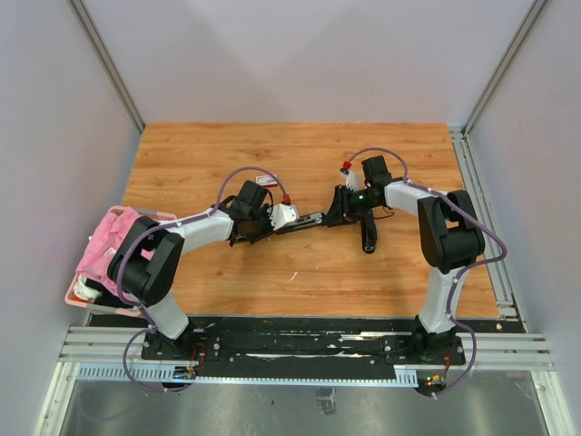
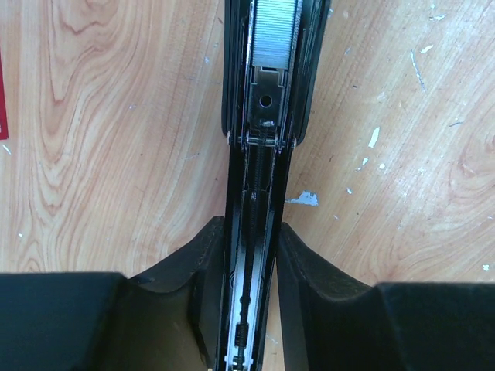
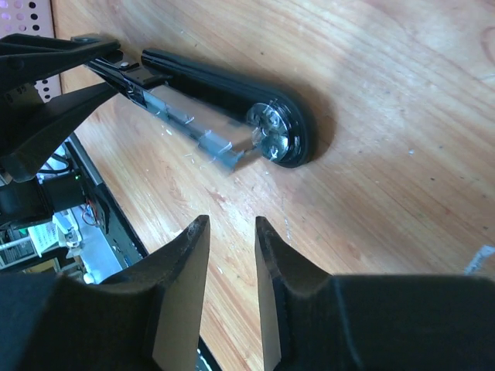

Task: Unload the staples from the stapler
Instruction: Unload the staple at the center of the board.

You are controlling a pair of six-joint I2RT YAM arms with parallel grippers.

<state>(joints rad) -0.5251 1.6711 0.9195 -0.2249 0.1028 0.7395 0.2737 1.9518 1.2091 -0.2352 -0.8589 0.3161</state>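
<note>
From the top cam, both arms reached out over the wood table [image 1: 300, 282], w/ a pink cloth [image 1: 109, 238] bunched at the L edge beside the L arm. L wrist cam: L gripper [image 2: 249, 232] was clamped on the rear of the stapler [image 2: 263, 154], a finger pressed on each side of its narrow black body. Just past the fingers the magazine lay open to the cam, spring and pusher exposed. Beyond the pusher sat the staples [image 2: 274, 31], a silvery strip inside the channel near the front end. White flecks [image 2: 305, 199] dotted the wood to the R of it. R wrist cam: R gripper [image 3: 232, 224] had its fingers slightly apart w/ bare wood betw. them, short of the stapler's front end, not touching it.
</note>
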